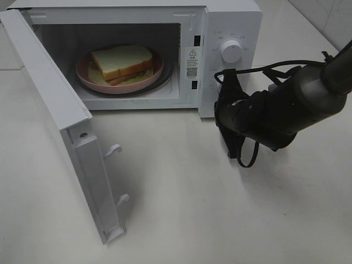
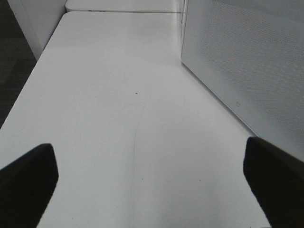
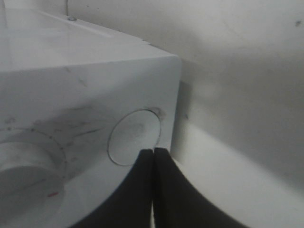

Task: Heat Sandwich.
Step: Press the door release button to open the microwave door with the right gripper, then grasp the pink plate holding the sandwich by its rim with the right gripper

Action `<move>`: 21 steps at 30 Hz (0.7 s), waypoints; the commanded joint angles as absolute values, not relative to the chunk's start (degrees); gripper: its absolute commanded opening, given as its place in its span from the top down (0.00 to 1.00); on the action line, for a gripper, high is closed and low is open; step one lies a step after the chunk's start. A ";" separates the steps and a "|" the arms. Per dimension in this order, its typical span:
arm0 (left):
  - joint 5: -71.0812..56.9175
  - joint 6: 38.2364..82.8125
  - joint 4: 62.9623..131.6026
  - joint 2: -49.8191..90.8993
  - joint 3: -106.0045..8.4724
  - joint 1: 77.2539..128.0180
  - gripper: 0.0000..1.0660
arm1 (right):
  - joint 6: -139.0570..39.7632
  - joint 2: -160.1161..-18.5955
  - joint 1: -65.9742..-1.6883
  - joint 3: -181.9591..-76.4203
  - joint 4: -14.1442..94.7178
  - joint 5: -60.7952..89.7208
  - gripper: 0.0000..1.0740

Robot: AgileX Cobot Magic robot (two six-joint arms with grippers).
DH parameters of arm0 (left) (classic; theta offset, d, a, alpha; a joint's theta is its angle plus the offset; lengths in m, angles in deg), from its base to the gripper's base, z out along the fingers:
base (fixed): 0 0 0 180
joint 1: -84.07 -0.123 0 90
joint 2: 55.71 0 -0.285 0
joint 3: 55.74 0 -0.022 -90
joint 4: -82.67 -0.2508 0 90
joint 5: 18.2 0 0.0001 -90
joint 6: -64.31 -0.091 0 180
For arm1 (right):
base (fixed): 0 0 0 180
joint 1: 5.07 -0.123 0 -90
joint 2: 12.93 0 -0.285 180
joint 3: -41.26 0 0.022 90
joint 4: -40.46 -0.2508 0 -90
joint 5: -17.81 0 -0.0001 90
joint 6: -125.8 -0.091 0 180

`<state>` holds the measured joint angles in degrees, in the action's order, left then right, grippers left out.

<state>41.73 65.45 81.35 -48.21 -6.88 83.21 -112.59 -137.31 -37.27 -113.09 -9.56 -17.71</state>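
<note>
1. Jaws: left gripper (image 2: pixel 152 187) is spread wide with nothing in it. Right gripper (image 3: pixel 153 153) is pinched shut, nothing between the tips.
2. Left gripper hovers over the table (image 1: pixel 181 192), just beside the outer face of the door (image 1: pixel 55 104).
3. Door is swung fully open at the left of the microwave (image 1: pixel 231 16).
4. Sandwich (image 1: pixel 124 61) sits on the pink plate (image 1: pixel 96 85) inside the cavity. Loading looks done.
5. Right of the cavity, the shut tips sit at the round button (image 3: pixel 133 137) below the dial (image 1: pixel 231 50). Can't tell if they touch.
6. Step, as I read it: opening up.
7. Next move: open the right gripper and move it up to the dial.
</note>
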 commanded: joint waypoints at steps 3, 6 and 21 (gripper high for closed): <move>41.22 65.45 81.47 -49.13 -6.77 83.04 0.06 | -107.43 -132.96 -37.15 -110.97 -8.53 -13.47 1.00; 41.22 65.45 81.47 -49.13 -6.77 83.04 0.06 | -101.81 -129.86 -37.15 -109.65 -8.36 -9.92 1.00; 41.22 65.45 81.47 -49.13 -6.77 83.04 0.06 | -60.39 -114.57 -37.10 -107.42 -7.61 19.02 1.00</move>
<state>41.73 65.45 81.35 -48.21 -6.88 83.21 -65.60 -116.11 -37.15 -107.53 -8.41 14.84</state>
